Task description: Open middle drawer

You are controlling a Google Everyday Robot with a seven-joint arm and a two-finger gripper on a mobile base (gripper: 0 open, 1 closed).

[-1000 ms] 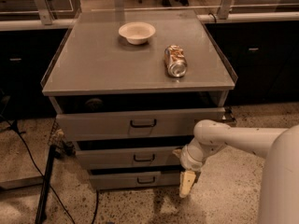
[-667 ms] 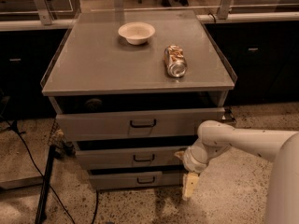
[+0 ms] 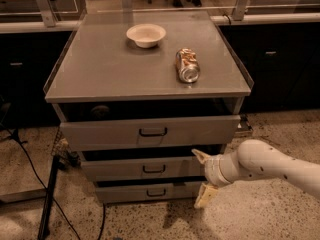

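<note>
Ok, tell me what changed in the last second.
The white arm rose a little; its gripper stays beside the grey metal middle drawer, jaws apart, gripping nothing. That drawer, the white bowl and the silver drink can are unchanged.

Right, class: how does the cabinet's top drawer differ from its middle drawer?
The top drawer has a wider, taller front than the middle drawer. The open gripper sits at the middle drawer's right end, below the top drawer. Both are grey with a small dark centre handle.
</note>
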